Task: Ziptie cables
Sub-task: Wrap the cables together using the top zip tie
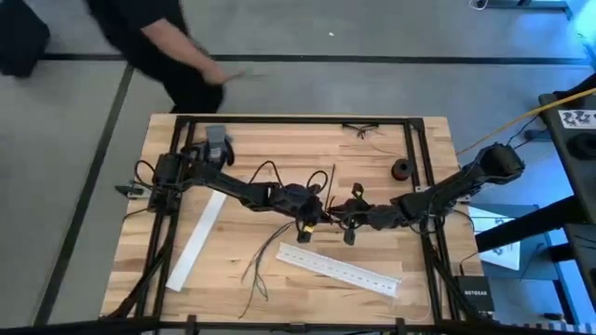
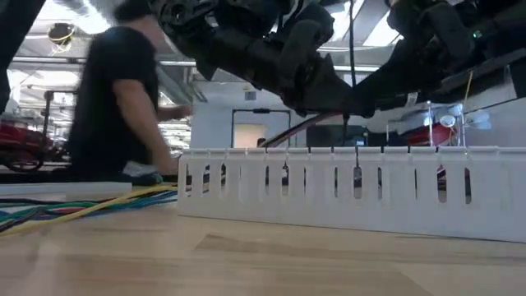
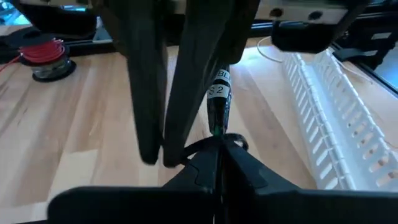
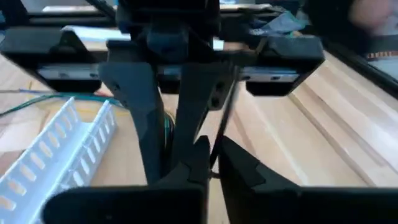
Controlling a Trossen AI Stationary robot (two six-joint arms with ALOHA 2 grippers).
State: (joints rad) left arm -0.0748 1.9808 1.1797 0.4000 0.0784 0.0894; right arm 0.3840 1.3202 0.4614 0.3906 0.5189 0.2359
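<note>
The cables [image 1: 270, 251] are a loose dark bundle. Their splayed ends [image 1: 251, 293] lie on the wood near the front edge, and the other end rises to mid-table, where both grippers meet. My left gripper [image 1: 315, 218] [image 3: 217, 155] is shut on the bundle. My right gripper [image 1: 343, 220] [image 4: 214, 155] faces it, fingertips almost touching, and is shut on a thin black ziptie [image 4: 229, 106]. In the low view both grippers are a dark mass [image 2: 312, 74] above the white strip. My left gripper pinches the cable bundle between its two fingertips, just below a white label [image 3: 216, 124]. It comes from the table's left. A thin black loop [image 3: 202, 148] lies round the bundle by the fingertips. The rest of the bundle trails slack down to the table. My right gripper pinches the thin black ziptie strip [image 4: 219, 146] between its two fingertips, coming from the table's right. The strip's free length runs on past the fingers toward the far side [image 1: 328, 186], clear of the table.
Two long white strips lie on the wood, a plain one at the left [image 1: 196, 237] and a perforated one near the front right [image 1: 340, 268]. A red spool [image 1: 402, 169] stands at the far right. A person [image 1: 177, 51] moves beyond the far edge.
</note>
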